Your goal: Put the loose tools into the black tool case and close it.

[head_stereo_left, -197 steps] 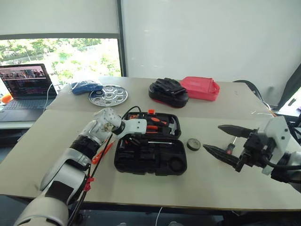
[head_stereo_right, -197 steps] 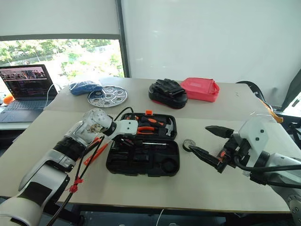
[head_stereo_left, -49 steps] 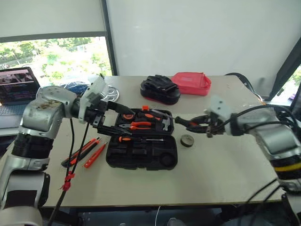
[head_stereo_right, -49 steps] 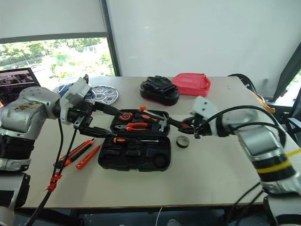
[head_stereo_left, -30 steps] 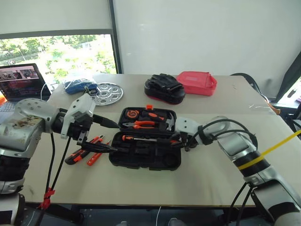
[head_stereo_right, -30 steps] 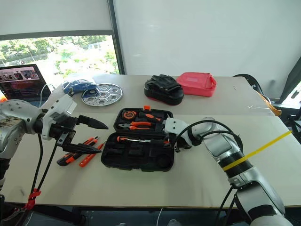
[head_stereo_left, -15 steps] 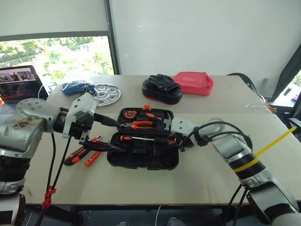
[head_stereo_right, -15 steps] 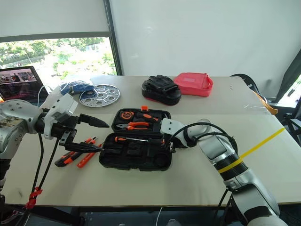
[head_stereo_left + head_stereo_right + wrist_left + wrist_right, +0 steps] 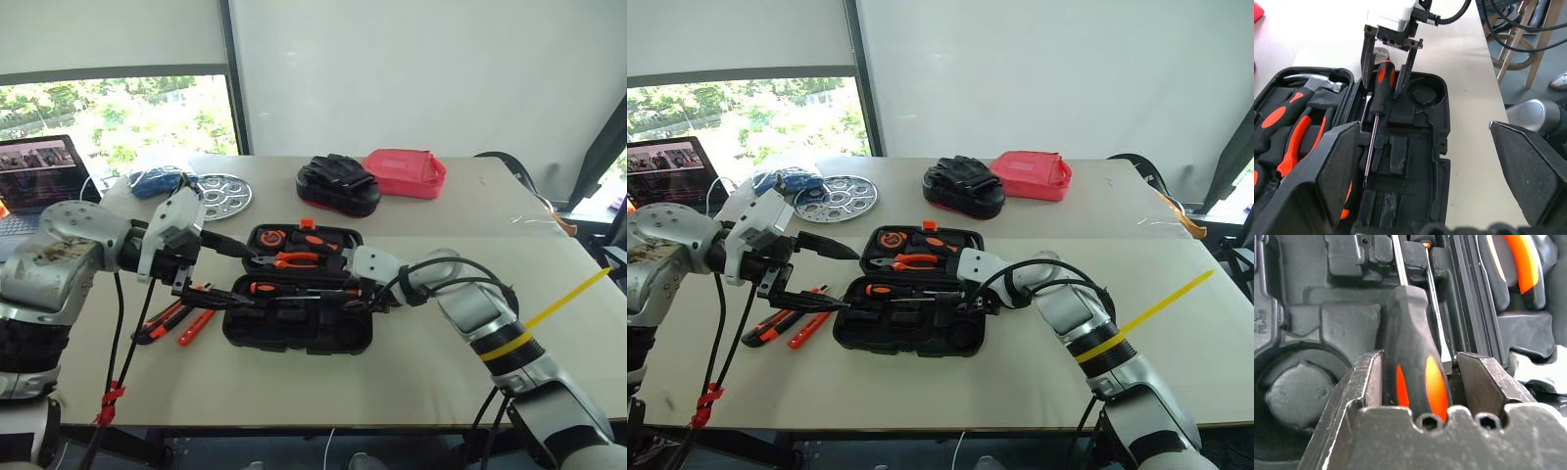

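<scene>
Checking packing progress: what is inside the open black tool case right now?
In the black tool case: a screwdriver between the right gripper fingers, orange-handled pliers, a hammer. The round recess looks empty. The gripper covers some slots.

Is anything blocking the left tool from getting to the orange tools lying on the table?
Nothing visible is in the way. The left tool hangs open above the table, and the loose orange tools lie just below it, beside the open black tool case, with nothing lying over them.
</scene>
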### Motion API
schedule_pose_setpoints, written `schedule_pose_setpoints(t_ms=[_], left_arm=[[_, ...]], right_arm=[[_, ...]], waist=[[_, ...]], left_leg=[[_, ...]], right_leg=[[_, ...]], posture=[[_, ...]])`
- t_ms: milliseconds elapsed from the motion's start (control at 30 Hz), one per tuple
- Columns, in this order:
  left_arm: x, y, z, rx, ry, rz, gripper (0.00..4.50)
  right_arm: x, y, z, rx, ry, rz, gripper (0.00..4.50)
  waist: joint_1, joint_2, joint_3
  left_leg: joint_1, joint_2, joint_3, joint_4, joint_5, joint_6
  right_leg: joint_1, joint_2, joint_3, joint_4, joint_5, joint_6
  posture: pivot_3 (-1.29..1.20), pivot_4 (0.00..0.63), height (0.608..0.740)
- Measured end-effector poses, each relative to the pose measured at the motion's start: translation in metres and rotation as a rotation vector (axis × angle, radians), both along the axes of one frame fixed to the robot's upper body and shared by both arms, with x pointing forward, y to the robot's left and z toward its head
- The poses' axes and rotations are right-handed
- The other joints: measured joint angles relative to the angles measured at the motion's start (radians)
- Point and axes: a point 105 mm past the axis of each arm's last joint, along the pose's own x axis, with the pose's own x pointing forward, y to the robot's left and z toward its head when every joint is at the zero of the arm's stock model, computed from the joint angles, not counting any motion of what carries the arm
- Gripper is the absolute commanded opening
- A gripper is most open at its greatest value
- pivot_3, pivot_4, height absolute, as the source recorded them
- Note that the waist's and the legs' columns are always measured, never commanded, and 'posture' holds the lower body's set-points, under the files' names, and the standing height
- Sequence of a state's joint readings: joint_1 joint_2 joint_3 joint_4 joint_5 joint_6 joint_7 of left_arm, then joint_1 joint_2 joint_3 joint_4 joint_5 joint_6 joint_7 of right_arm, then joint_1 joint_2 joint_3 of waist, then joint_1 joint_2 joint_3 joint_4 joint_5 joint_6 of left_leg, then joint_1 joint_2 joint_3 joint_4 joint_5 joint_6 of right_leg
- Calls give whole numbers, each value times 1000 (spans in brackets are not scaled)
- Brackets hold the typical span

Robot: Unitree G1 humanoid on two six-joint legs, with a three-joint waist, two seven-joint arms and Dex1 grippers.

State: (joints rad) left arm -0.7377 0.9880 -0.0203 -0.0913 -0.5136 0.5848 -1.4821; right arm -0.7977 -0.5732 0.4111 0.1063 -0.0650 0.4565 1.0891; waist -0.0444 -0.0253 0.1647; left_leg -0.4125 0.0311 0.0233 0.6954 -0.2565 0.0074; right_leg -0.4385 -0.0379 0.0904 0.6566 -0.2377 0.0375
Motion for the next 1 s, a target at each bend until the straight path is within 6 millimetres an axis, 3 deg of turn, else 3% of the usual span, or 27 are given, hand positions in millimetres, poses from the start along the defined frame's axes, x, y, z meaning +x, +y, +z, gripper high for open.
schedule_pose_setpoints(t_ms=[233, 367, 633, 867, 1000], left_arm=[[2, 1, 0, -9, 0, 6, 4500], [3, 0, 1, -13, -3, 4, 4500], [4, -2, 3, -19, -12, -3, 4500], [4, -3, 8, -19, -28, -6, 4500], [5, -3, 8, -21, -27, -2, 4500]], right_arm=[[-11, 6, 16, 69, 58, 15, 2863], [-11, -4, 32, 72, 40, -1, 2863], [-1, -20, 0, -2, 84, -43, 2863], [-3, -13, -2, 17, 98, -15, 1029], [-5, -6, -3, 46, 129, -10, 1031]], waist=[[1, 0, 0], [3, 0, 0], [2, 0, 0], [0, 0, 0], [1, 0, 0]], left_leg=[[0, 0, 0, 0, 0, 0], [0, 0, 0, 0, 0, 0], [-1, 0, 0, 0, 0, 0], [-1, 0, 0, 0, 0, 0], [-1, 0, 0, 0, 0, 0]], right_leg=[[0, 0, 0, 0, 0, 0], [0, 0, 0, 0, 0, 0], [-1, 0, 0, 0, 0, 0], [-1, 0, 0, 0, 0, 0], [-1, 0, 0, 0, 0, 0]], posture=[[0, 150, 740], [0, 150, 740], [0, 150, 740], [0, 150, 740], [0, 150, 740]])
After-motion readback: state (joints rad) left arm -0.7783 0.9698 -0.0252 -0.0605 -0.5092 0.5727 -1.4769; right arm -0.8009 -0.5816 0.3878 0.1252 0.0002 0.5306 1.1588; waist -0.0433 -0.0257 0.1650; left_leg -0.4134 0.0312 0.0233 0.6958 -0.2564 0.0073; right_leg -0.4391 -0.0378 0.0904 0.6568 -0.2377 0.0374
